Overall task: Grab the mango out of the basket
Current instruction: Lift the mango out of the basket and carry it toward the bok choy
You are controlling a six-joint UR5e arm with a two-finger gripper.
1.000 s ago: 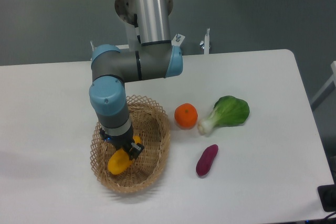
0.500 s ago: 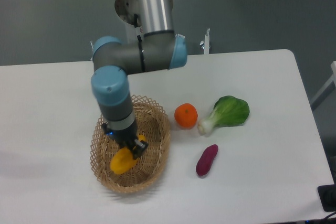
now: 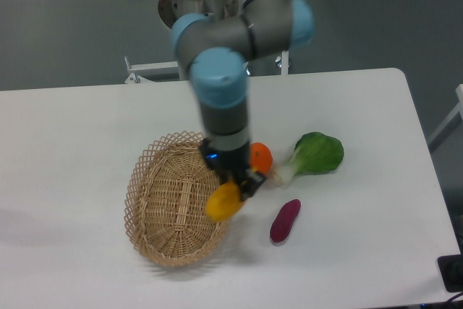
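gripper (image 3: 233, 182) clamped on mango (image 3: 222, 202) above basket (image 3: 155, 200) right rim; tangerine (image 3: 260, 157), bok choy (image 3: 315, 153), purple sweet potato (image 3: 285, 221) right of basket

I can read no writing anywhere here: no words, labels, brand marks, numbers or signs.
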